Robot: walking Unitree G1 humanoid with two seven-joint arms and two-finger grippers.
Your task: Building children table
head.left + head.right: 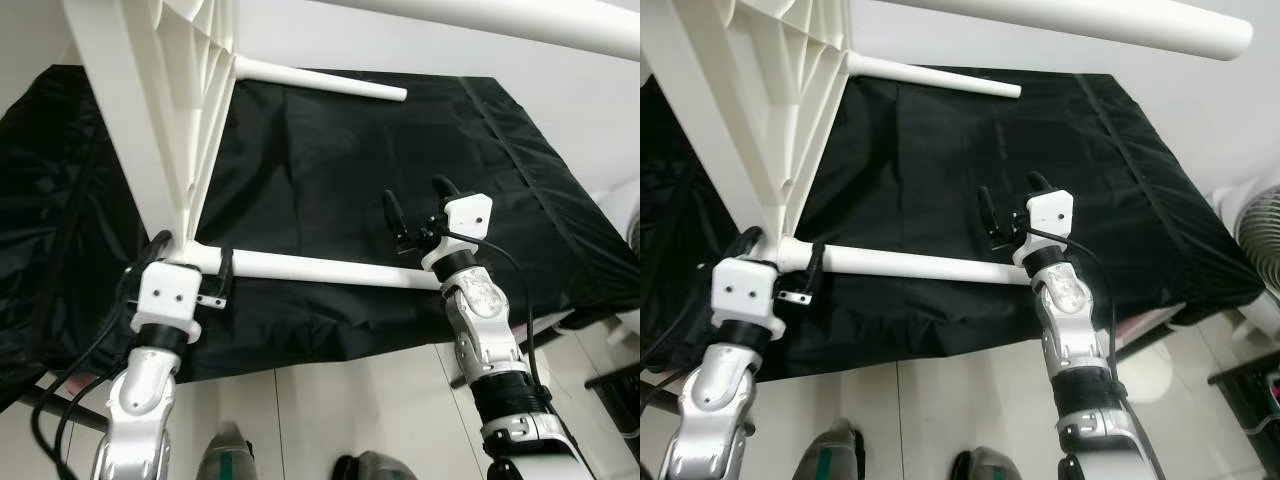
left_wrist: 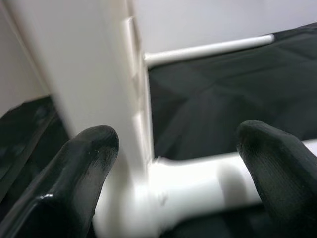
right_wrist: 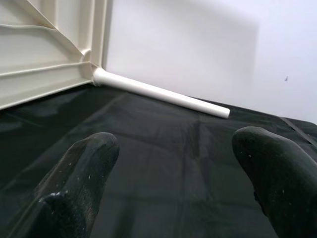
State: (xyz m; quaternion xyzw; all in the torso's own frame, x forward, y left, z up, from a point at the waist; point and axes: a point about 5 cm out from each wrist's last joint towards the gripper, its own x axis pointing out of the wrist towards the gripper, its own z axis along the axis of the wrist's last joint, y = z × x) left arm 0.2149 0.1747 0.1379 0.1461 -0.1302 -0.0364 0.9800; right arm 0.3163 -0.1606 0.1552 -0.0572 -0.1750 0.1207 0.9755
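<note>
White plastic tabletop (image 1: 150, 100) stands on edge on a worktop (image 1: 330, 160) under black cloth, its ribbed underside facing the robot's right. Three white legs stick out sideways from it: near leg (image 1: 320, 268) low, just above the cloth; far leg (image 1: 320, 80) at the back corner; top leg (image 1: 500, 22) high across the upper part of the eye views.

Left gripper (image 1: 190, 268) sits at the near lower corner of the tabletop, where the near leg joins. Its fingers (image 2: 84, 163) are spread either side of the joint, one on the tabletop side and one over the leg; left wrist view shows the leg's base between them. Whether the pads actually press the plastic cannot be told.

Right gripper (image 1: 420, 210) is up at the free end of the near leg, just behind it, fingers pointing up and away. Fingers (image 3: 84, 168) spread wide, nothing between them; right wrist view looks over black cloth to the far leg and the ribbed underside.

Pale tiled floor (image 1: 340, 410) below the worktop edge. A fan (image 1: 1260, 230) stands at the robot's right.
</note>
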